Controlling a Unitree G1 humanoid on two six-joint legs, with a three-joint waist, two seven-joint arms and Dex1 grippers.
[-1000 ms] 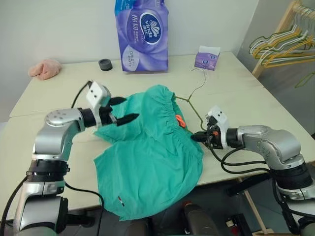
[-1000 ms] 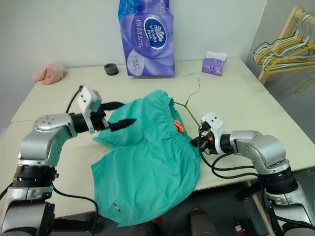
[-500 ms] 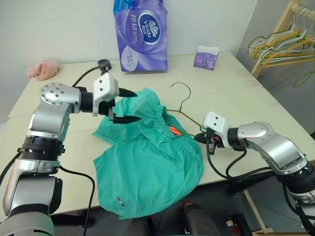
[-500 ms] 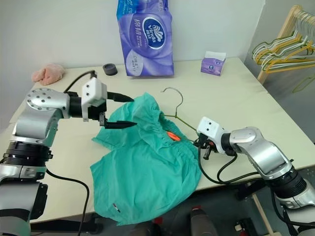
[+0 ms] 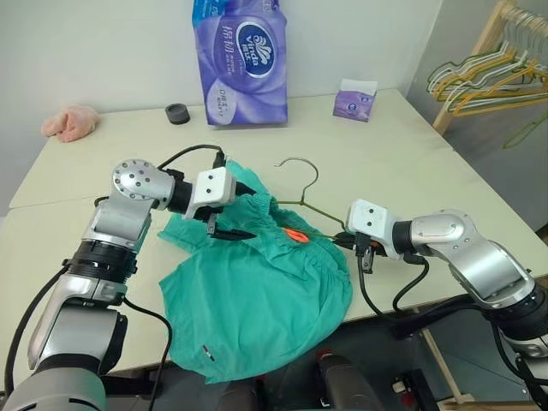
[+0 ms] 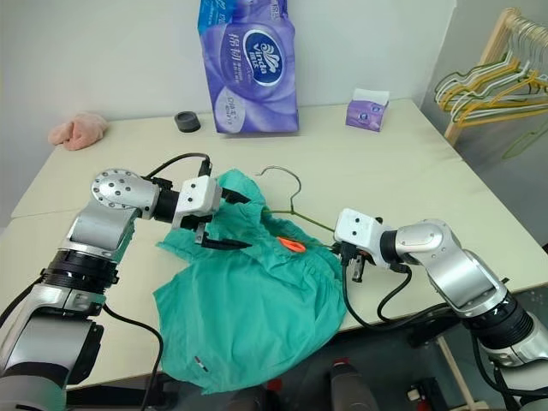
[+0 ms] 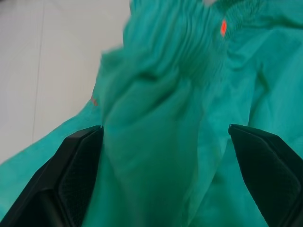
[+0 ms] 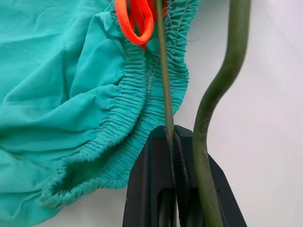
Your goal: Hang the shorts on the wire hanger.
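At frame centre, the right gripper (image 5: 353, 243) pinches the thin olive-green wire hanger (image 5: 301, 202) partly threaded into the teal-green fabric shorts (image 5: 257, 300) (hanging unfinished), while the left gripper (image 5: 233, 210) straddles the fabric, spread wide.

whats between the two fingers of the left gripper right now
A raised fold of the shorts: the left wrist view shows the teal fabric filling the gap between the wide-apart fingers of the left gripper.

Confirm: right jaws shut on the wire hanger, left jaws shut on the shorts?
Half right. The right gripper is shut on the wire hanger, but the left wrist view shows the left gripper wide open, fingers either side of the shorts, not closed on them.
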